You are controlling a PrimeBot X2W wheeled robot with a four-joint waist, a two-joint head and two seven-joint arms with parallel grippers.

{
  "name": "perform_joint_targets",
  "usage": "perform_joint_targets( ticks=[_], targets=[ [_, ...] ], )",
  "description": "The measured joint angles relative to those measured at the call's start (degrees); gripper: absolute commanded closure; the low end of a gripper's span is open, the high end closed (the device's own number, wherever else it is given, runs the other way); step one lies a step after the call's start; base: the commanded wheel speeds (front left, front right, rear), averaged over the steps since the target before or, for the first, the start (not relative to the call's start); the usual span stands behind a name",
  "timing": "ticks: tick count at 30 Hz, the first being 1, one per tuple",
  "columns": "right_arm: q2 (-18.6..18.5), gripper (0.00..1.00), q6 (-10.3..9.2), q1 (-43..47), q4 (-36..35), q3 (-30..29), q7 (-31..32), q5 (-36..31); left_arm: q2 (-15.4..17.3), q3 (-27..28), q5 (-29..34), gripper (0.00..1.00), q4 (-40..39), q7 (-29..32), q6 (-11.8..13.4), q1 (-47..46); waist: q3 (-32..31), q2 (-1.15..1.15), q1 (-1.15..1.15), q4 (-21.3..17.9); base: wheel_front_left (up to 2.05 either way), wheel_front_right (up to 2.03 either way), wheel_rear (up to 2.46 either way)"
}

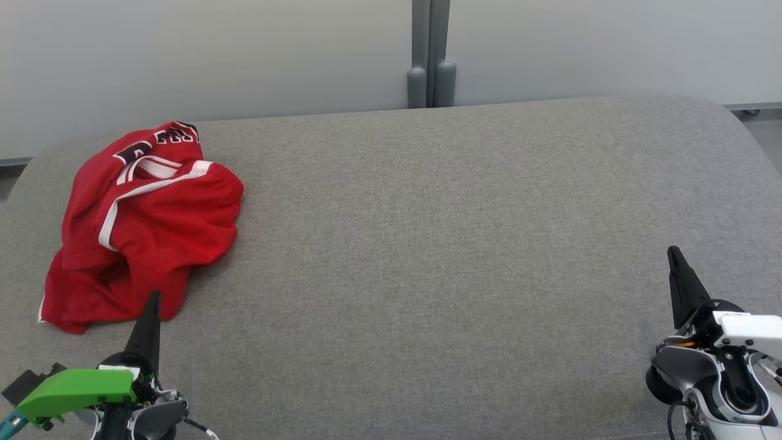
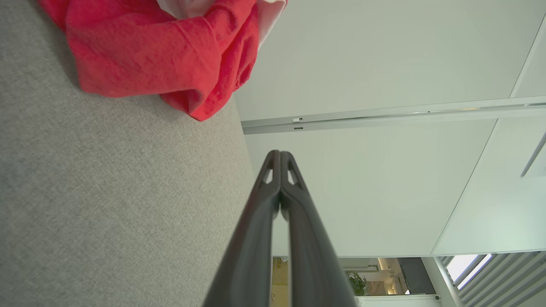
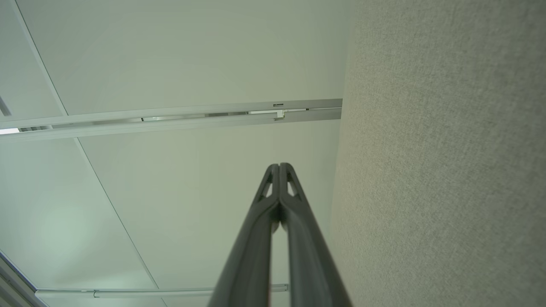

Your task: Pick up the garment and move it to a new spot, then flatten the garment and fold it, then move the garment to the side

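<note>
**Red garment bunched at the bench's left end, both tools shut and empty**

The garment (image 1: 143,226) lies crumpled on the left end of the bench (image 1: 427,244), toward its far edge. It is red with white trim, and black-and-white lettering (image 1: 177,133) shows on its far fold (too creased to read).

From the head view, the left tool (image 1: 151,305) rises from the bench's near-left edge, below a green housing (image 1: 76,388). Its dark tip appears to overlap the garment's near hem. The left wrist view corrects that. There the left tool (image 2: 280,155) has its two fingers pressed together with nothing between them. The garment (image 2: 170,55) sits up and to the left of the tips, with a strip of bare bench (image 2: 106,192) between. So the tool is near the cloth but not touching it. That view also takes in a pale wall panel with a metal rail (image 2: 384,115), and a lit room with a plant (image 2: 354,283).

A grey post (image 1: 431,73) stands behind the middle of the bench's far edge.

At the bench's near-right corner, the right tool (image 1: 677,260) points up, well apart from the garment. In its own wrist view the right tool (image 3: 279,167) is likewise fully closed and empty. The bench (image 3: 448,170) fills the right side and the same kind of rail (image 3: 170,119) crosses the wall.
</note>
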Motion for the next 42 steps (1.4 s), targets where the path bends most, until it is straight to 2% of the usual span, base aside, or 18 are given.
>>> perform_joint_targets(
  ticks=[42],
  targets=[
    [0.1, 1.00, 0.00, 0.0, 0.0, -0.2, 0.2, -0.1, 0.0, 0.0, 0.0, 1.00, 0.0, 0.0, 0.0, 0.0, 0.0, 0.00, 0.00, 0.0, 0.00, 0.00, 0.00]
  ],
)
